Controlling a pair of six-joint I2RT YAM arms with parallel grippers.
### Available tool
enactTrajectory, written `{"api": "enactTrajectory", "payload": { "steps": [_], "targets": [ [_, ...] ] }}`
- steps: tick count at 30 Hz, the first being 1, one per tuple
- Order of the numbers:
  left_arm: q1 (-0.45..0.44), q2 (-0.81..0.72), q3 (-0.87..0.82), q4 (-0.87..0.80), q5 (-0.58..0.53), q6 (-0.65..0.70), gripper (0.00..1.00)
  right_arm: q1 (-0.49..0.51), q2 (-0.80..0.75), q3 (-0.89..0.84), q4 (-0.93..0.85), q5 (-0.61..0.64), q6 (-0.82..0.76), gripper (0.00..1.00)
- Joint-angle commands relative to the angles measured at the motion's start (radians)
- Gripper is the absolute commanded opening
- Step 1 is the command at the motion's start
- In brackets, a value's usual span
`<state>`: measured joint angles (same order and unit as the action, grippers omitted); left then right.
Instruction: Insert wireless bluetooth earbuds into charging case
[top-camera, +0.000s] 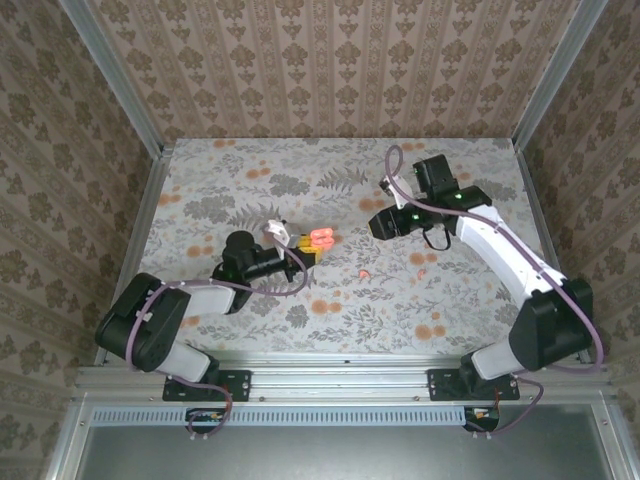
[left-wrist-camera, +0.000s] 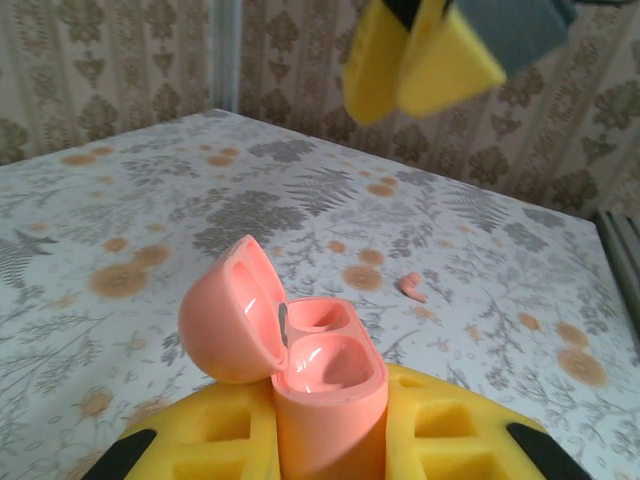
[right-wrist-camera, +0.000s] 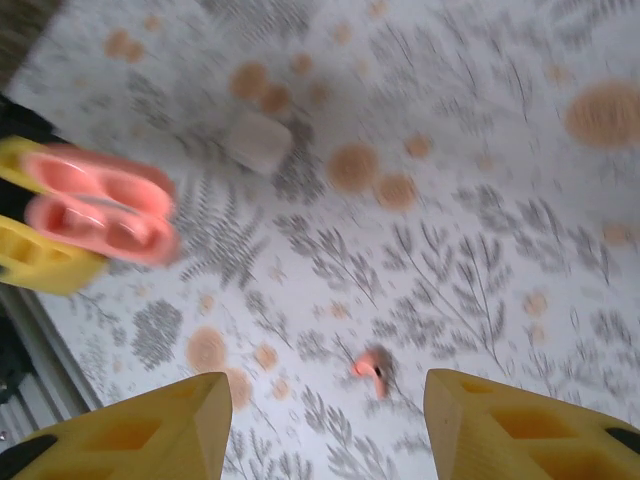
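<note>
A coral-pink charging case (left-wrist-camera: 330, 390) stands upright with its lid (left-wrist-camera: 228, 312) flipped open and both wells empty. My left gripper (left-wrist-camera: 330, 425) is shut on its body, yellow pads on either side. From above the case (top-camera: 320, 238) sits at table centre in the left gripper (top-camera: 303, 250). Two coral earbuds lie loose on the table, one (top-camera: 365, 272) near the case and one (top-camera: 422, 258) further right. My right gripper (right-wrist-camera: 325, 400) hovers open above an earbud (right-wrist-camera: 372, 368), holding nothing. An earbud (left-wrist-camera: 412, 287) lies beyond the case, and the right gripper (top-camera: 383, 225) hangs to the case's right.
A pale, whitish closed case (top-camera: 275, 228) lies just behind the left gripper, and it shows again as the pale case (right-wrist-camera: 258, 142). The floral tabletop (top-camera: 250, 180) is walled by patterned panels at the back and sides.
</note>
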<state>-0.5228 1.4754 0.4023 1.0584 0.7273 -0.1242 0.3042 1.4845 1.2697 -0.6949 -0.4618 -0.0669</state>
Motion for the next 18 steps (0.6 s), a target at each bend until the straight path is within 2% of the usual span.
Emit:
{"api": "enactTrajectory", "payload": {
  "steps": [1, 6, 11, 13, 14, 18],
  "targets": [
    [0.014, 0.003, -0.022, 0.165, -0.045, -0.071, 0.12, 0.037, 0.063, 0.051, -0.171, 0.155, 0.010, 0.55],
    [0.039, -0.031, -0.050, 0.148, -0.060, -0.069, 0.12, 0.115, 0.182, 0.099, -0.220, 0.287, -0.046, 0.55],
    [0.062, -0.106, -0.078, 0.073, -0.069, -0.044, 0.12, 0.160, 0.297, 0.154, -0.250, 0.336, -0.050, 0.56],
    [0.061, -0.138, -0.083, 0.028, -0.069, -0.025, 0.12, 0.162, 0.337, 0.179, -0.272, 0.364, -0.019, 0.57],
    [0.089, -0.155, -0.083, 0.004, -0.069, -0.015, 0.12, 0.163, 0.354, 0.191, -0.281, 0.371, -0.003, 0.57],
    [0.101, -0.200, -0.085, -0.066, -0.072, 0.017, 0.12, 0.174, 0.388, 0.213, -0.286, 0.357, 0.056, 0.56]
  ]
}}
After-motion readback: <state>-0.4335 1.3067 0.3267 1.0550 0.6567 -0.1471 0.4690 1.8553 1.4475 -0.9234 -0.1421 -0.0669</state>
